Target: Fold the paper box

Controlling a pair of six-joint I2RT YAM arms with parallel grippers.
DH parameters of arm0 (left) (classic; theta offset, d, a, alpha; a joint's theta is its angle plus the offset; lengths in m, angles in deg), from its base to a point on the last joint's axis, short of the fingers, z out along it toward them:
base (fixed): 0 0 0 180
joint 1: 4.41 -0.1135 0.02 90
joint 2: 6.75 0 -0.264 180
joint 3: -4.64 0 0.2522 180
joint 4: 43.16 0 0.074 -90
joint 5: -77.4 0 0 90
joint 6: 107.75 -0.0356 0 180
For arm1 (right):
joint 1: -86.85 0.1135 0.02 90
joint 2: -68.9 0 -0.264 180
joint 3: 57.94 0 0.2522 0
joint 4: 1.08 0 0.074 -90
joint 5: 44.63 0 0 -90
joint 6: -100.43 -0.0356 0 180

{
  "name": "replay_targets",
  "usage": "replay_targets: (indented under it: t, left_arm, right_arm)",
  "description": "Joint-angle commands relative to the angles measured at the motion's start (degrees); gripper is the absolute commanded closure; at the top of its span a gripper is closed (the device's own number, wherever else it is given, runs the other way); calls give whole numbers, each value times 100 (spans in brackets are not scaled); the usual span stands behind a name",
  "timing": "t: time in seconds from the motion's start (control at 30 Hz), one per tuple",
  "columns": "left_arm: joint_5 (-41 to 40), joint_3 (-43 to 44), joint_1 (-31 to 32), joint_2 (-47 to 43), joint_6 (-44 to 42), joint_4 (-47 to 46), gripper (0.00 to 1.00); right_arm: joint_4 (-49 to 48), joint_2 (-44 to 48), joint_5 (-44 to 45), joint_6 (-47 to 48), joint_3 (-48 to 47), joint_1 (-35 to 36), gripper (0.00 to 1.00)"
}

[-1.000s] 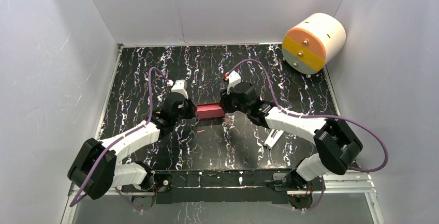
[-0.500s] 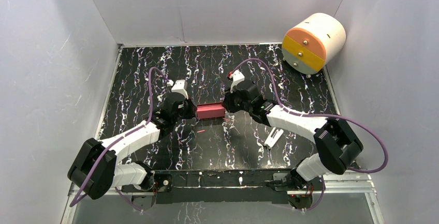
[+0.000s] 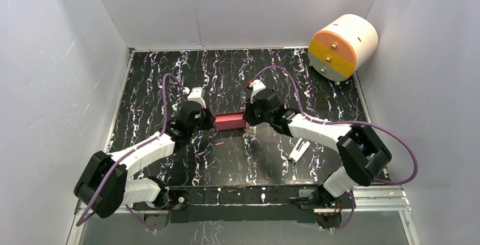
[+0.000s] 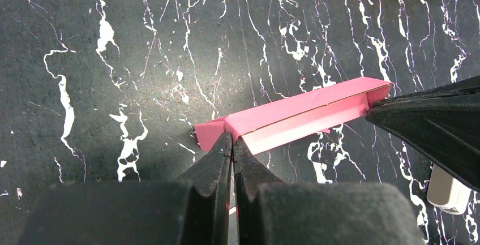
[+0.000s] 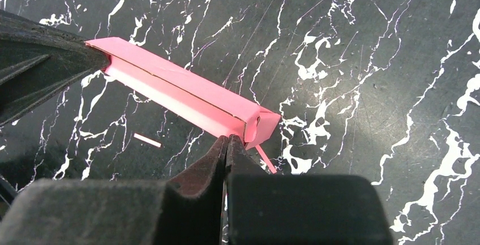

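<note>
The table (image 3: pixel 147 86) is black with white veining, and my two arms reach in over it from the near edge and meet at its middle. Far off in the back right corner sits the white-and-orange cylinder (image 3: pixel 342 46), well apart from the work.

The paper box (image 3: pixel 229 122) lies between my wrists as a long, narrow pink form. Its long axis runs left to right, straight from one set of fingers to the other, so neither arm is nearer: each has its own end.

My left fingers (image 4: pixel 231 143) are pressed together on the thin card at the box's left end, where a small flap sticks out beside them. From there the rest of the box stretches ahead and to the right. My right fingers (image 5: pixel 227 142) are pressed together too, at the lower edge of the right end beside its splayed flap. They seem to pinch card there, though the tips hide the contact itself.

I judge that any next fold turns on this end-to-end hold, since pulling apart or twisting would act along that axis.

A white clip-like piece (image 3: pixel 298 150) lies near my right forearm
</note>
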Motion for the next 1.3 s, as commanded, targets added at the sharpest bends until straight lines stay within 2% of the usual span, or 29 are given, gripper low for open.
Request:
replay_targets:
  t: [0.0, 0.27, 0.6, 0.87, 1.1, 1.27]
  left_arm:
    - [-58, -118, 67, 20, -78, 625, 100]
    - [-86, -109, 67, 1, -78, 652, 100]
    - [-96, -113, 68, -25, -78, 678, 100]
    - [-78, -100, 69, -17, -73, 678, 100]
    - [-87, -105, 72, 1, -101, 687, 100]
    - [-162, -62, 138, 34, -164, 711, 100]
  right_arm:
    - [88, 277, -32, 12, -390, -3, 87]
    - [891, 424, 614, 155, -781, 0, 72]
    - [981, 29, 392, 73, -923, 7, 70]
    - [842, -183, 204, 28, -981, 11, 76]
    - [941, -146, 86, -29, -1157, 10, 99]
    - [1108, -146, 20, -302, -1317, 2, 100]
